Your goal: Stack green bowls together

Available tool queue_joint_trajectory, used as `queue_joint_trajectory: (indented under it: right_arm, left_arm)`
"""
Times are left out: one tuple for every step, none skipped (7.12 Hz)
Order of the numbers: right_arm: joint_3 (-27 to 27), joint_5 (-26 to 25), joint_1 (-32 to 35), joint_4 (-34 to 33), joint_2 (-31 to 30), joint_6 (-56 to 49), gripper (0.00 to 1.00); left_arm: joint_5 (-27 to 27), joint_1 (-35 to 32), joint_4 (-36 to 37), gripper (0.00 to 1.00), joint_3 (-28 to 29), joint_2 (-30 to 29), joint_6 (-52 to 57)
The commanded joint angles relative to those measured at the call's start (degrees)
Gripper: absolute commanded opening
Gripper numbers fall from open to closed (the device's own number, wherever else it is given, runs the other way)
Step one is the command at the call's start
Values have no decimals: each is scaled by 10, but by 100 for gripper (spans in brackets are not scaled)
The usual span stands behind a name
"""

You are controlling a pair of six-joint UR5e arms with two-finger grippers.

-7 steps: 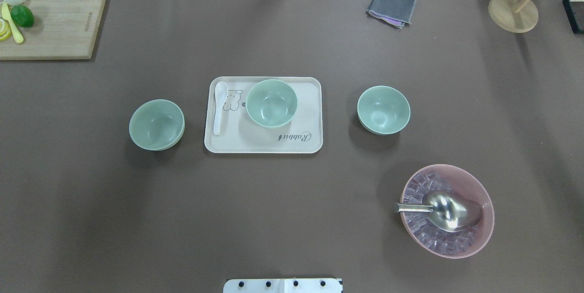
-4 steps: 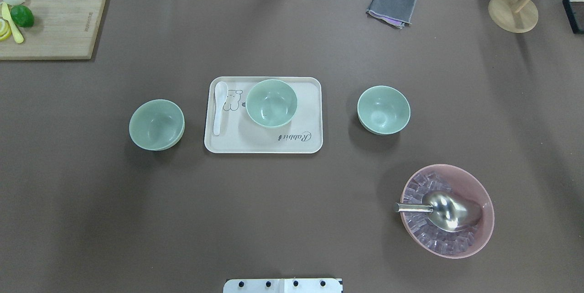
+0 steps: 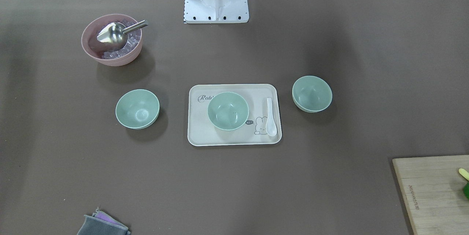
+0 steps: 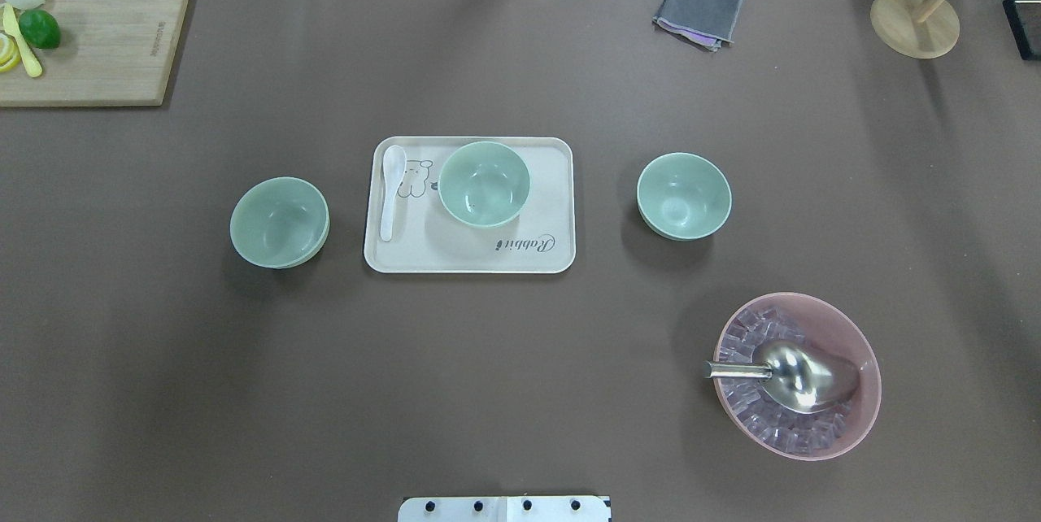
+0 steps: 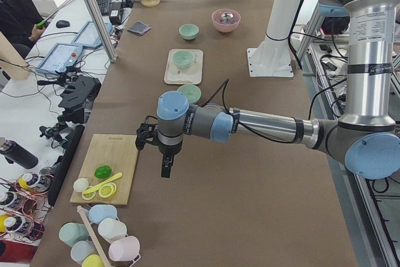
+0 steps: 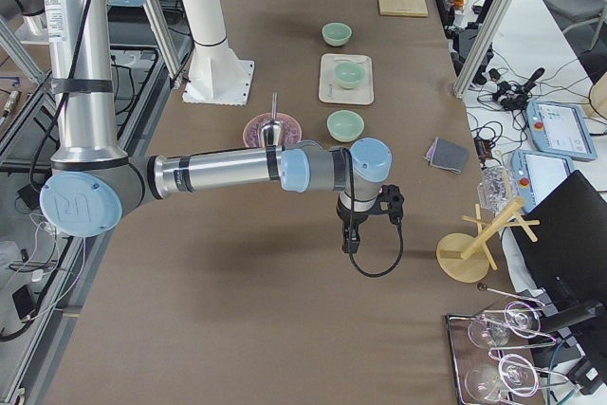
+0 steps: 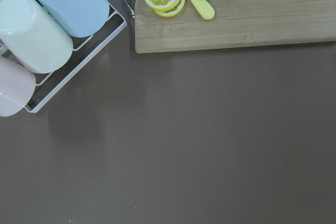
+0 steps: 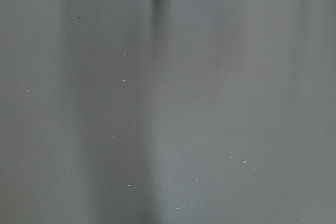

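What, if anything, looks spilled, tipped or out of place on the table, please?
Nothing stands out. The left green bowl, the middle green bowl on the tray beside the white spoon, and the right green bowl all sit upright, apart. The pink bowl holds its ice and scoop; nothing is spilled.

Silver arms (image 5: 269, 126); blue caps (image 5: 172, 105); black cables (image 6: 377, 275)
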Motion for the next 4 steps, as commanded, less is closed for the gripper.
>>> queue_joint_trajectory:
  right_arm:
    - [1, 1, -1, 2, 7, 1, 100]
    - [0, -8, -1, 8, 4, 8, 100]
    - [3, -10, -1, 8, 7, 8, 100]
    - [4, -8, -1, 9, 6, 7, 100]
  left_arm:
    - [-40, 25, 2, 98, -4, -15, -7]
    - [-54, 54, 2, 98, -10, -33, -52]
    - [-53, 101, -3, 98, -32, -52, -136]
    - [-51, 147, -18, 98, -45, -71, -213]
